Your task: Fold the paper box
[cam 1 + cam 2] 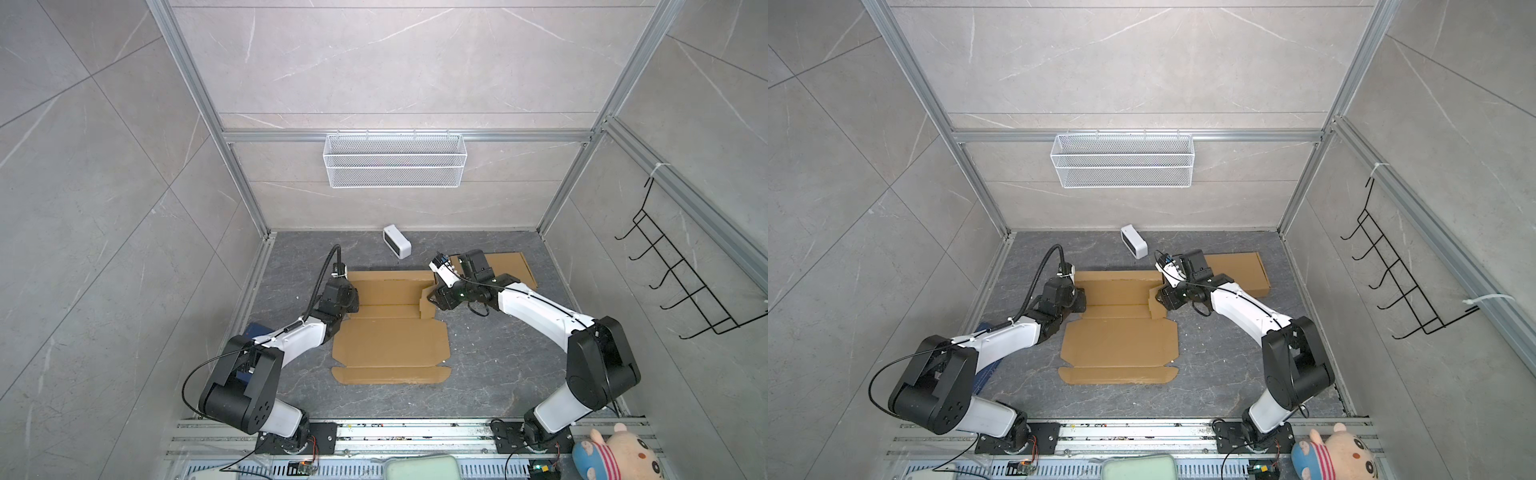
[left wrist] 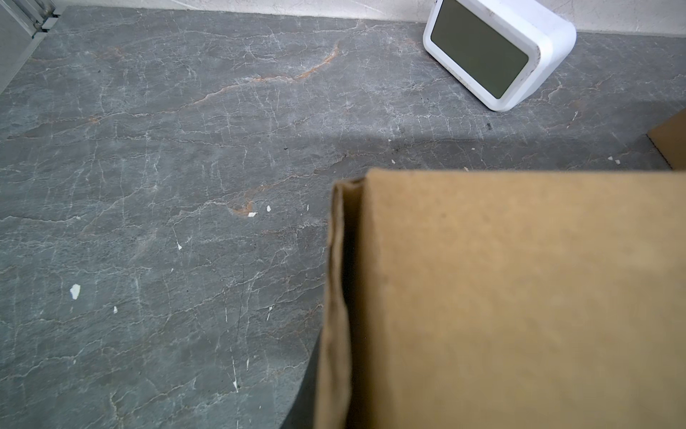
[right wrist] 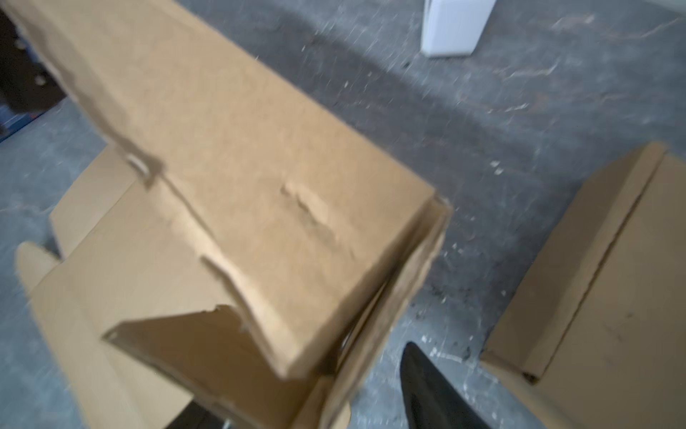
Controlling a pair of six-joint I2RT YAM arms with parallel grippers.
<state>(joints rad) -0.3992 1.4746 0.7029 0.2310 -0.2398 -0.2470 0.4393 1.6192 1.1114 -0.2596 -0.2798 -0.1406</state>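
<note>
The paper box is a brown cardboard blank in the middle of the dark table, its near panels flat. Its far strip is folded up, and a side flap at the right end stands up. My left gripper is at the far strip's left end. In the left wrist view the raised cardboard hides the jaws, which are shut on it. My right gripper is at the strip's right end. It is open in the right wrist view, with the box end between its fingers, and that black finger is clear of the card.
A white clock lies at the back of the table. A second, flat cardboard box lies at the back right, under my right arm. A wire basket hangs on the back wall and a black hook rack on the right wall.
</note>
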